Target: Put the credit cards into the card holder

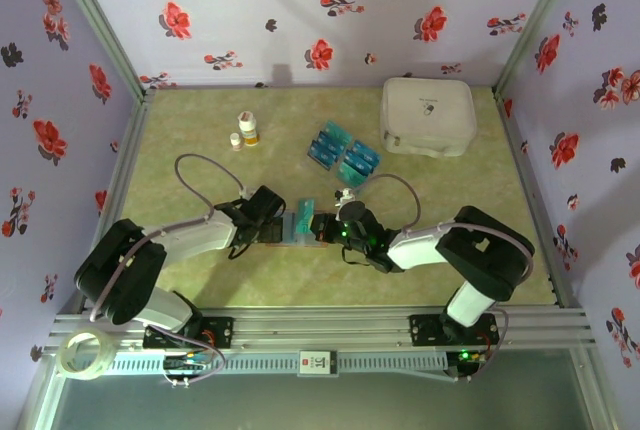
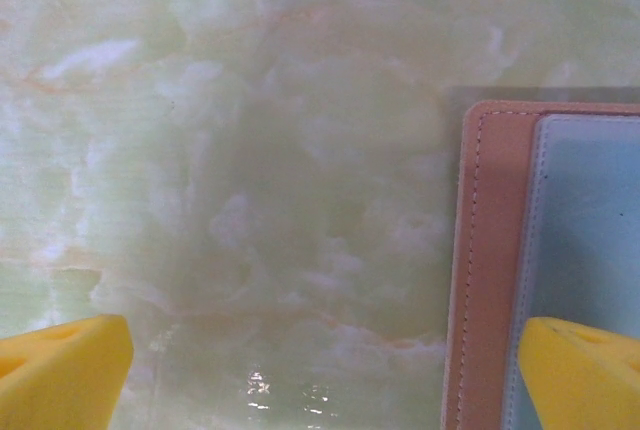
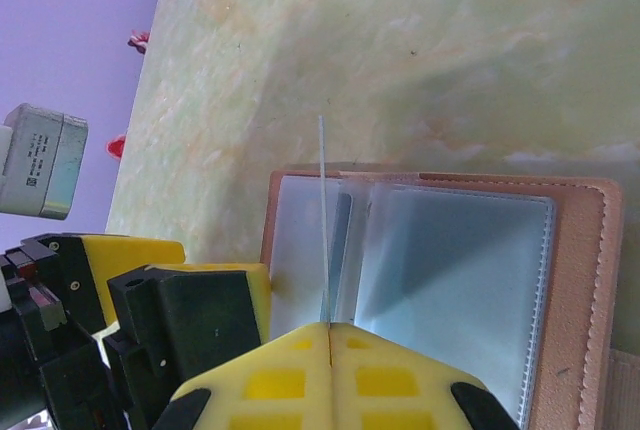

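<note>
Jaws, right: closed flat together on a thin sheet [image 3: 322, 210], seen edge-on and standing upright over the open card holder [image 3: 580, 290]; whether it is a card or a clear sleeve cannot be told.
Jaws, left: spread wide, one yellow fingertip [image 2: 585, 375] above the holder's stitched edge, the other above bare counter [image 2: 250, 150].
Card holder: laid open on the counter between both arms, clear pockets uppermost.
Credit cards [image 1: 343, 153]: loose teal cluster, well apart toward the back, near a white case [image 1: 428, 115].
Handling, as judged: cards are taken to be light, stiff, slick and flat-lying, best pinched across a short edge. The holder is taken to be light and floppy, likely to slide unless its cover is pinned down.
</note>
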You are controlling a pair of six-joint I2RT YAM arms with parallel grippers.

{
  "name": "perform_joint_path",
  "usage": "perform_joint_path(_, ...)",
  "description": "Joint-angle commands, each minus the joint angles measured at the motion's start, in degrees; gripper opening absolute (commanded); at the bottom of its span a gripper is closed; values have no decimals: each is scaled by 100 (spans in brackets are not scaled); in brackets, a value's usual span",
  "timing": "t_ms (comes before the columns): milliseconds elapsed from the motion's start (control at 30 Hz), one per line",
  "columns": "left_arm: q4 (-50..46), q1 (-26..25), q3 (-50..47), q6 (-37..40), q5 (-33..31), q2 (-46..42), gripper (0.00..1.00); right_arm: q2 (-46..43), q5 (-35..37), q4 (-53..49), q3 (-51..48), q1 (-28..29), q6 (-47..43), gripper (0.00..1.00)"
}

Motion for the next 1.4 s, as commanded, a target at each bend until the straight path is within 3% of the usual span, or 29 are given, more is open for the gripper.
perform_joint_path(0,-272,-56,-24,-127,-201,104,100,134,68,322,-61,62,76,0)
perform_joint_path(967,-316,-83,22,-87,-241,178,100,826,-128,1323,-217,67,434,0)
perform_joint_path(1367,-362,-83,30,-91,-236,172,100,289,73,1076,-353,67,349,0)
